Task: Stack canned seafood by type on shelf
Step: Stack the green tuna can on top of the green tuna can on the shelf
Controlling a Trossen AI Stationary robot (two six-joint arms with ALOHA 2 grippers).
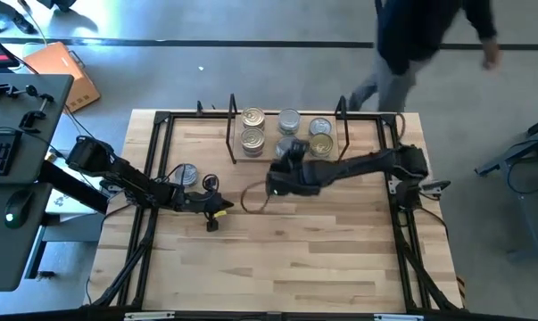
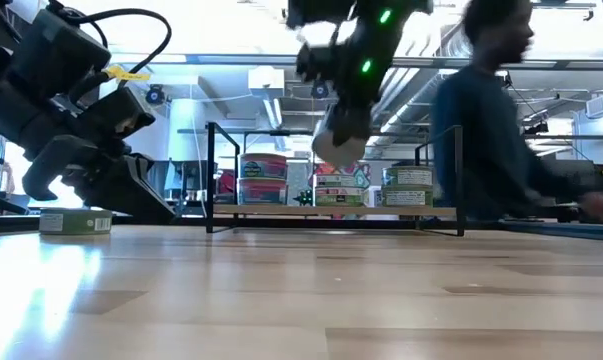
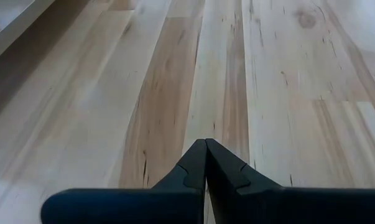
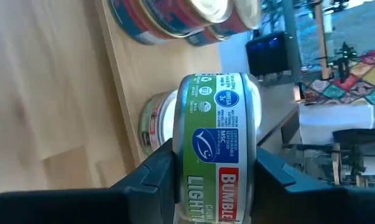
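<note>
My right gripper [image 1: 291,152] is shut on a green-labelled seafood tin [image 4: 218,137] at the near edge of the shelf [image 1: 273,159]. In the low view the tin is held above the shelf's middle tins [image 2: 339,190]. Several tins stand on the shelf board in three groups, at the left [image 1: 253,127], the middle [image 1: 289,120] and the right [image 1: 320,135]. One tin [image 1: 185,174] stands alone on the table beside my left arm. My left gripper [image 1: 213,212] is shut and empty, low over the table left of centre. My right gripper pinches the tin between its two fingers, one finger [image 4: 159,165] on each flat end [image 4: 180,155]. The green label wall faces the wrist camera. The fingers point toward the table's far edge. The tin is lifted clear, with its flat ends facing sideways.
The shelf's black wire uprights [image 1: 233,116] [image 1: 342,114] stand at both ends. The black table frame [image 1: 161,134] runs around the tabletop. A person [image 1: 420,40] moves past the table's far side. A cable loop [image 1: 253,198] lies near my right wrist.
</note>
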